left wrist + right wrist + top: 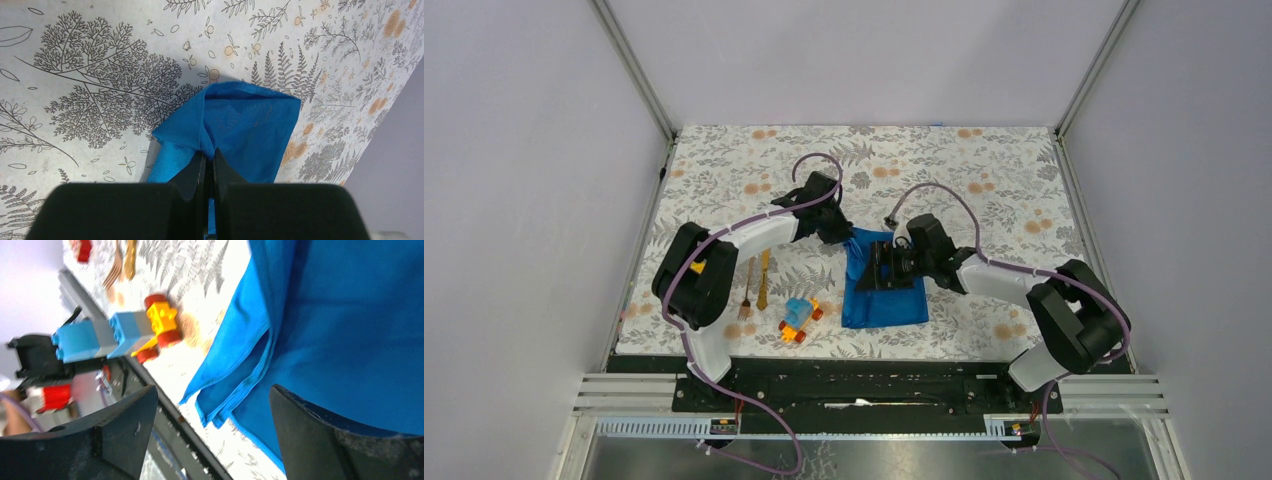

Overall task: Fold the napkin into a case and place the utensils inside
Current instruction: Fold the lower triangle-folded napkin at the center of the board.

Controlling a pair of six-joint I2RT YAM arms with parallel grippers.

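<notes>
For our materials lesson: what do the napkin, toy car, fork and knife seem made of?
Napkin: woven cloth, matte; fine weave and soft folds. Toy car: likely smooth plastic; studded blocks. Fork and knife: golden-orange, maybe metal or plastic; too small to tell.

Napkin (250, 125): soft woven cloth, matt, fine weave visible.
Toy car (115, 332): smooth, glossy moulded plastic.
Table cover (100, 60): matt, flat printed sheet.
Fork (746, 290), knife (764, 278): golden-orange finish; material not discernible.

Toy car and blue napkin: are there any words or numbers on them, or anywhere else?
No readable text anywhere.
The toy car and napkin are plain; the table cover shows only leaves and flowers.
The yellow patch under the left arm is too small to read.
</notes>
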